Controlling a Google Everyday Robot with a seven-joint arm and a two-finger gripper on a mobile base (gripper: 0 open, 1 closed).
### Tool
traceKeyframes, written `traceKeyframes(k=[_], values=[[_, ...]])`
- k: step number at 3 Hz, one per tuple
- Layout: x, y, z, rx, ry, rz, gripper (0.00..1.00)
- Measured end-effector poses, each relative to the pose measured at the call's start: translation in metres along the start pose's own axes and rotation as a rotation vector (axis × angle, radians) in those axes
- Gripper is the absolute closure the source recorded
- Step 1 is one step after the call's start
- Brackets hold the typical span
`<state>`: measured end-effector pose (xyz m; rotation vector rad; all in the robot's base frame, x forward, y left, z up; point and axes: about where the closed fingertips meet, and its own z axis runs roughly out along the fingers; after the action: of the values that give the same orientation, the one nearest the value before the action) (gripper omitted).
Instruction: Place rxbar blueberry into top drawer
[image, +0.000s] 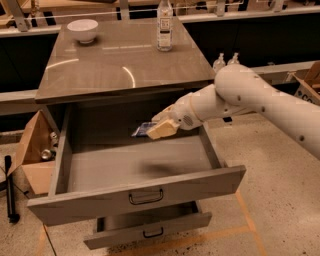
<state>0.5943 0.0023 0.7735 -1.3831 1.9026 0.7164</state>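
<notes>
The top drawer is pulled wide open below the grey counter, a deep grey box with a dark bar handle on its front panel. My gripper reaches in from the right and hangs inside the drawer's upper back area, above its floor. It is shut on the rxbar blueberry, whose dark blue wrapper sticks out to the left of the cream fingers. The bar is in the air, apart from the drawer floor.
A narrower lower drawer is also partly open. On the counter stand a white bowl at back left and a clear bottle at back right. A cardboard box sits left of the cabinet.
</notes>
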Motion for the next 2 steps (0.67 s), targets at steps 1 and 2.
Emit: traceKeyframes(k=[1,2], values=[[0.027,0.004,0.033,-0.05,0.094,-0.033,0.82],[0.05,0.008,0.055,-0.105,0.184,-0.077,0.59]])
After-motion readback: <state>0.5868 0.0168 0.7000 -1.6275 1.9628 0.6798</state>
